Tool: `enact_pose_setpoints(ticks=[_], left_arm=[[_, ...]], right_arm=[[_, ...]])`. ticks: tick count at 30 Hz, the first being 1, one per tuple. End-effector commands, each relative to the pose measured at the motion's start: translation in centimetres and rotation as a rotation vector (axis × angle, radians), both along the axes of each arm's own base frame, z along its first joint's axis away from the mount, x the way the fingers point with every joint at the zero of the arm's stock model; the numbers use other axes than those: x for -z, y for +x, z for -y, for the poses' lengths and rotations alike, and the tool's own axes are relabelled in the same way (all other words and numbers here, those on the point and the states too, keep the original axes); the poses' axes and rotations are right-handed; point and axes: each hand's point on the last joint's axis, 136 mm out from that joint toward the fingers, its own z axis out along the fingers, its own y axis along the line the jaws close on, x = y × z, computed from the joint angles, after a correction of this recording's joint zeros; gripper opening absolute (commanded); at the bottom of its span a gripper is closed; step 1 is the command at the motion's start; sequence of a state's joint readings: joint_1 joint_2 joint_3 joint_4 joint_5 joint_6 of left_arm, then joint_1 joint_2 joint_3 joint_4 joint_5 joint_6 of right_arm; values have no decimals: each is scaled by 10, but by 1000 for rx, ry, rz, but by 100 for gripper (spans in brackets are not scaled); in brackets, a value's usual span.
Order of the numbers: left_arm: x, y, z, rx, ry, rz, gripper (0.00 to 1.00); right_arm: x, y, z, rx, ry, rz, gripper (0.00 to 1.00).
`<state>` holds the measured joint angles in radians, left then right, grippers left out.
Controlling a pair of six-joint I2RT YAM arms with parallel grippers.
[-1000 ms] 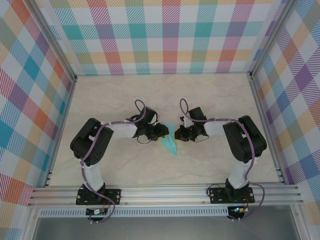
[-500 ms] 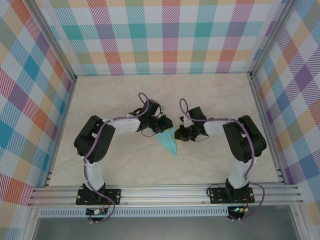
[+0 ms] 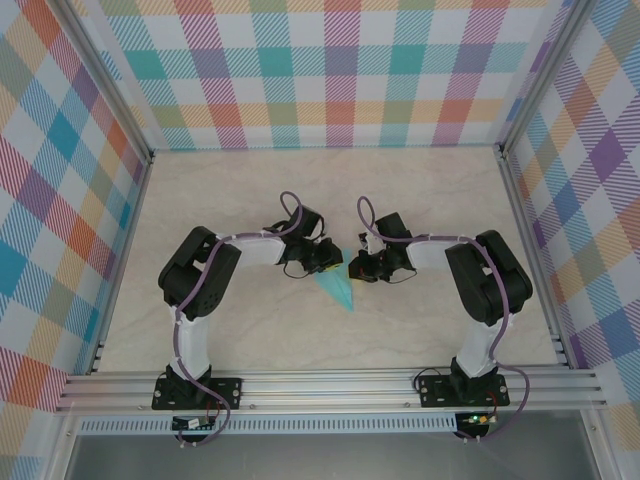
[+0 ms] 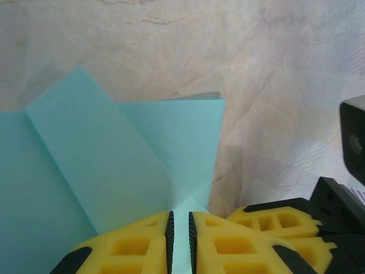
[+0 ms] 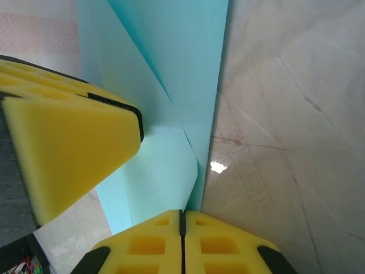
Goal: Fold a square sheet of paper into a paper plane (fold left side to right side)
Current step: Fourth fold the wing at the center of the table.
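left jaws nearly shut, above the paper plane (image 4: 85, 160), right jaws fully closed on its edge

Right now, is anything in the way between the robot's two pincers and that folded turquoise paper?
Nothing visible stands between them. The left pincer is slightly open above the paper, and the right pincer is closed directly on an edge of the folded turquoise paper plane, the two coming at it from opposite sides.

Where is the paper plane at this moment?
Top view: the paper plane is at the middle of the table, between the left gripper and the right gripper, tip toward the near edge.
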<state>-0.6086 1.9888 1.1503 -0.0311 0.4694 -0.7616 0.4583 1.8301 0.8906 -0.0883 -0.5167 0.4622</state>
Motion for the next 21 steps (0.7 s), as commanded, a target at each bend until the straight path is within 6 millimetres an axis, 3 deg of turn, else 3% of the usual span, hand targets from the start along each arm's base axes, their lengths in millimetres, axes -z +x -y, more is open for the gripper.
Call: enact_pose_setpoints(ticks=[1,11,15,21], left_arm=[[23,-17,-10,13,70,-40,17],[36,-27,-20,5,101,-63,16],[38,-28,-20,3,102,-64,16],[38,-29,-21,5,103,-62,16]], right_arm=[[11,-7,6,-9,-65,-15,8],[-46,8,3,-3,-29,119,21],[-70,-6,5,-20,15,143,26],[-77,-47,-12,-94,193,33,26]])
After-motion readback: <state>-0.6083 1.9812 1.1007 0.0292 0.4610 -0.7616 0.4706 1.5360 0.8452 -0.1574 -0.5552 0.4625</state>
